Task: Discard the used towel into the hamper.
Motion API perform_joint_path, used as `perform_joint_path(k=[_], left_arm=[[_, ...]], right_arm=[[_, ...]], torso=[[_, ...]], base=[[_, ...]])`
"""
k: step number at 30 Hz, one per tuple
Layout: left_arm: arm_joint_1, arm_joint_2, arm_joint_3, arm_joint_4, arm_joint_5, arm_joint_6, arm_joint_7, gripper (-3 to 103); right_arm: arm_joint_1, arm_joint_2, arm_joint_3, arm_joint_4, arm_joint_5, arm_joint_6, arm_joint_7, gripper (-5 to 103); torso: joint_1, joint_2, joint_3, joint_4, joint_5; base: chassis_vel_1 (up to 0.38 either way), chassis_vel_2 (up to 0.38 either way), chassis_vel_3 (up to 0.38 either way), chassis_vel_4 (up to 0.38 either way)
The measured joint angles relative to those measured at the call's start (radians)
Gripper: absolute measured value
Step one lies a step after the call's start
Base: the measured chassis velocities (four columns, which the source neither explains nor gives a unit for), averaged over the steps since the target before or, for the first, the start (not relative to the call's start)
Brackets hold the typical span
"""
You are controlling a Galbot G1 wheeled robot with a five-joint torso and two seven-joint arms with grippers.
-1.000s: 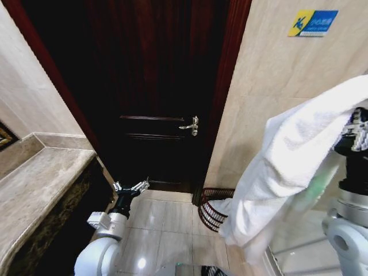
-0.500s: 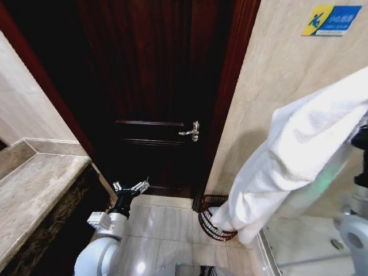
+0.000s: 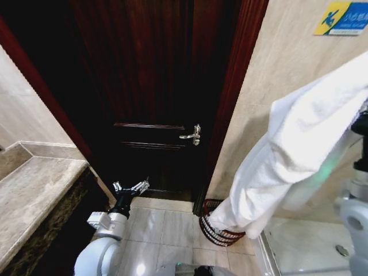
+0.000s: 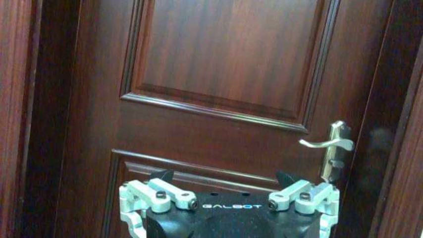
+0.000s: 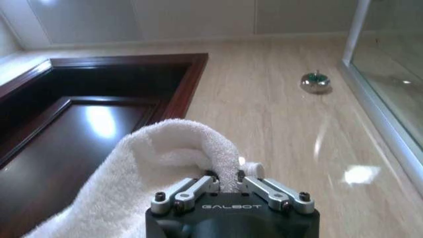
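1. A dark reddish wooden door [image 3: 155, 98] is seen straight ahead in the head view, shut within its frame, with a silver lever handle [image 3: 192, 135] on its right side; in the left wrist view the same panelled door [image 4: 218, 74] and handle [image 4: 330, 148] are seen close in front.

2. A beige tiled wall [image 3: 276, 86] is set to the right of the door frame, and a blue and yellow sign [image 3: 342, 18] is fixed high on it.

3. A stone counter [image 3: 29, 195] is seen along the left edge, with a strip of pale floor tiles [image 3: 167, 227] left open between it and the right wall.

4. A glass shower partition [image 3: 305, 241] is seen at the lower right, just beside the hamper.

5. A white towel [image 3: 293, 155] is draped down from the upper right, and its lower end is hung over or just inside the hamper's rim; which cannot be told.

6. The hamper [image 3: 215, 230], a dark openwork basket, is stood on the floor in the corner between door frame and wall; any contents are hidden by the towel.

7. The right gripper [image 5: 228, 186] is pinched on a fold of the towel [image 5: 165, 168], raised high.

8. The left gripper [image 3: 131, 187] is held low before the door, its fingers [image 4: 165, 191] spread apart with nothing between them.
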Motion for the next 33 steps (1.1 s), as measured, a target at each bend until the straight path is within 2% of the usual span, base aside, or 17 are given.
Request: perform_joint_path(k=[4, 9, 19, 33], left_arm=[[0.000, 0.000, 0.000, 0.000, 0.000, 0.000, 0.000, 100], [0.000, 0.000, 0.000, 0.000, 0.000, 0.000, 0.000, 100], [0.000, 0.000, 0.000, 0.000, 0.000, 0.000, 0.000, 100], [0.000, 0.000, 0.000, 0.000, 0.000, 0.000, 0.000, 100]], right_arm=[[0.106, -0.043, -0.038, -0.078, 0.005, 0.002, -0.004, 7], [0.155, -0.043, -0.068, -0.130, -0.002, 0.011, -0.014, 7], [0.160, 0.016, -0.130, -0.183, -0.049, 0.045, -0.045, 7], [0.089, 0.091, -0.142, -0.206, -0.091, 0.088, -0.067, 7]], torso=[[0.000, 0.000, 0.000, 0.0002, -0.0002], [0.000, 0.000, 0.000, 0.0002, 0.0000], [0.000, 0.000, 0.000, 0.0001, -0.0002], [0.000, 0.000, 0.000, 0.0000, -0.0002]], base=[[0.000, 0.000, 0.000, 0.000], [0.000, 0.000, 0.000, 0.000], [0.000, 0.000, 0.000, 0.000], [0.000, 0.000, 0.000, 0.000]])
